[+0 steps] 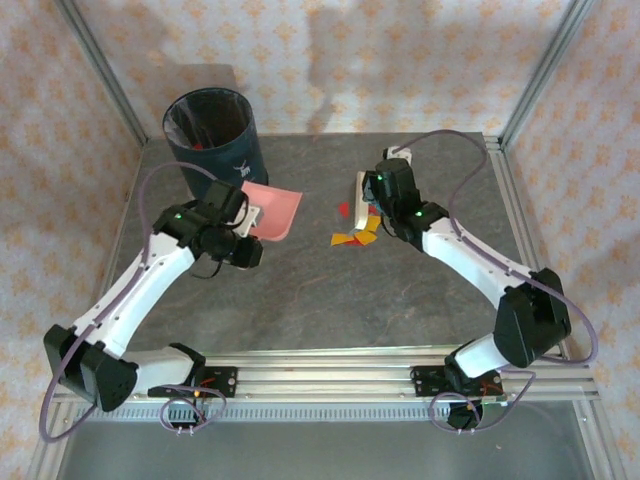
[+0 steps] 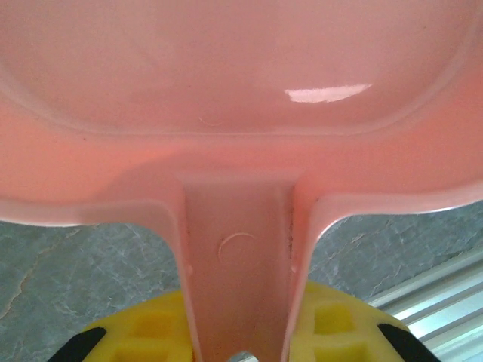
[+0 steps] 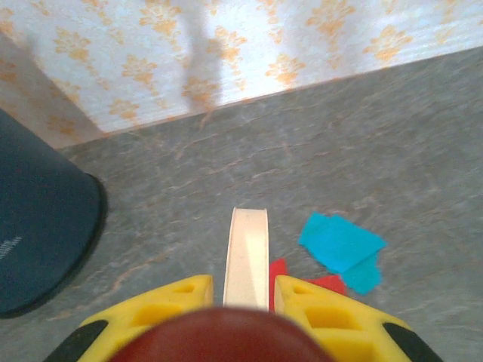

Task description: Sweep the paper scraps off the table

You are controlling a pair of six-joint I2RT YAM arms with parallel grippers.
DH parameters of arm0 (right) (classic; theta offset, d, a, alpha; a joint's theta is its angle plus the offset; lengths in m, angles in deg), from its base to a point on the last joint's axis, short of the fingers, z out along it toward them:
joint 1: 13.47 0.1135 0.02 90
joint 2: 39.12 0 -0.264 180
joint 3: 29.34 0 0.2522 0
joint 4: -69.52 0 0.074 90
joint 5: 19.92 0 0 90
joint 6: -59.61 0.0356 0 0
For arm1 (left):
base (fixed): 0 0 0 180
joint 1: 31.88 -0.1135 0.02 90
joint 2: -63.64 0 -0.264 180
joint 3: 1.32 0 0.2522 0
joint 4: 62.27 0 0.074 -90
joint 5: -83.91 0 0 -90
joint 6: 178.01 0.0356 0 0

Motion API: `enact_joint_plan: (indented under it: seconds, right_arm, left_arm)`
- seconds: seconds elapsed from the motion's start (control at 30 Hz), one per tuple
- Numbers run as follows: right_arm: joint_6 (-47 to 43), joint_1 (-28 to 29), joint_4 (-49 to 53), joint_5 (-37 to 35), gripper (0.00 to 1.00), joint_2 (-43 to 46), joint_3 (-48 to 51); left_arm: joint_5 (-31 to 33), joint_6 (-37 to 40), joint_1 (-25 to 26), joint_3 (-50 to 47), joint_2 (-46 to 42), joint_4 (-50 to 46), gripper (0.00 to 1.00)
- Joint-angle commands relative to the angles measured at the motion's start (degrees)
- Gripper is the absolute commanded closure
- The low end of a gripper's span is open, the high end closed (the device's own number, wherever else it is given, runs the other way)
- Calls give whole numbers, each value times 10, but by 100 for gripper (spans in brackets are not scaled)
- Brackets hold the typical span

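The paper scraps [image 1: 355,236], well right of the bin [image 1: 210,130] on the table [image 1: 330,300], look feather-light and limp, better pushed flat than pinched. The left gripper [image 2: 238,332], arm reaching forward, clamps the handle of the pink dustpan [image 1: 278,208] just in front of the bin. The right gripper [image 3: 245,302], bent over the scraps, clamps a pale flat tool [image 3: 247,253].

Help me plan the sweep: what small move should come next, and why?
Probably carry the right gripper, shut on its cream tool, slightly rightward past the blue and red paper scraps before sweeping left. Those scraps lie on the tool's right, away from the pink dustpan, whose handle the left gripper clamps, so a leftward stroke now would likely miss them.
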Motion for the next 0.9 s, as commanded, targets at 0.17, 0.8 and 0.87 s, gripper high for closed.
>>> enact_joint_plan:
  seconds: [0.17,0.8,0.87]
  right_arm:
    - [-132,-5,89,-126,100,58,19]
    - [-202,-6,191,-97,100,16,10]
    - [-203,-5,190,-84,100,8,8]
  left_arm:
    - [44,25,63,-14,87,-25,100]
    - [18,121,120,78,282,-121,100]
    - [8,129,120,86,293,-128,100]
